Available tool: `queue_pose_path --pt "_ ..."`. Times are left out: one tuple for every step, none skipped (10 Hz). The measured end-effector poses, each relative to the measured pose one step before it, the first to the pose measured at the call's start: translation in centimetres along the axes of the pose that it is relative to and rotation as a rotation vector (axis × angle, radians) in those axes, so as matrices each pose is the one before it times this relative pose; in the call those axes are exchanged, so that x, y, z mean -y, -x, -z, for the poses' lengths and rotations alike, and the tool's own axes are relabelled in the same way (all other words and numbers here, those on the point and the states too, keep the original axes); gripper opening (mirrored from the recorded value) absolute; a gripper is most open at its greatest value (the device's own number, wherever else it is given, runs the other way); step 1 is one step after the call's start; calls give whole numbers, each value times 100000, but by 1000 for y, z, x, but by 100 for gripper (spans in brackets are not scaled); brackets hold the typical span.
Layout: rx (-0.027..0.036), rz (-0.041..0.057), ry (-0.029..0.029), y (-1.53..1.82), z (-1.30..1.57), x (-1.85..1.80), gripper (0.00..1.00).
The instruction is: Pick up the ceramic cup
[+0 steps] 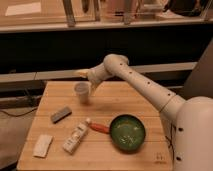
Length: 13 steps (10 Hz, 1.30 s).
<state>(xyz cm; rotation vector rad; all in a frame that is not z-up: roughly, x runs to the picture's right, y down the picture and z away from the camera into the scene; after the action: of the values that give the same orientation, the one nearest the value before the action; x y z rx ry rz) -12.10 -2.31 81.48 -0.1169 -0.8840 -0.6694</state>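
The ceramic cup (81, 92) is small, plain and whitish-grey. It stands upright on the far left part of the wooden table (135, 102). My gripper (84, 75) is at the end of the white arm that reaches in from the right. It hovers just above and slightly behind the cup's rim. The cup still rests on the table.
A green pan (127, 132) with an orange-red handle (98, 128) sits at the front right. A white labelled bottle (75, 139) lies beside the handle. A grey block (60, 114) and a white packet (42, 145) lie at the left. A dark shelf runs behind the table.
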Motion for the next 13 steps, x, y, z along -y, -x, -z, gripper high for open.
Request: queue_pose_path --pt "263 -228 1855 -40 -63 -47 80" --pt "201 -103 2203 -3 -68 -21 80" --pt "-30 284 2772 2 -63 -27 80" --pt "-149 393 2021 -6 -46 -1 80" --pt "-611 800 3066 0 -156 -88 80" --pt "-642 785 2450 64 -188 63 80" --pt "-684 666 2814 0 -323 -57 80" --pt "-574 225 1758 -71 -182 -106 80" --pt "-929 83 2061 -156 -166 -200 80" --pt "-911 45 1108 -22 -240 -75 80" --pt "-682 -334 387 -130 -86 -147 80" --pt "-693 -672 338 -194 -156 -195 80" --pt "-673 -753 529 -194 -242 -293 80"
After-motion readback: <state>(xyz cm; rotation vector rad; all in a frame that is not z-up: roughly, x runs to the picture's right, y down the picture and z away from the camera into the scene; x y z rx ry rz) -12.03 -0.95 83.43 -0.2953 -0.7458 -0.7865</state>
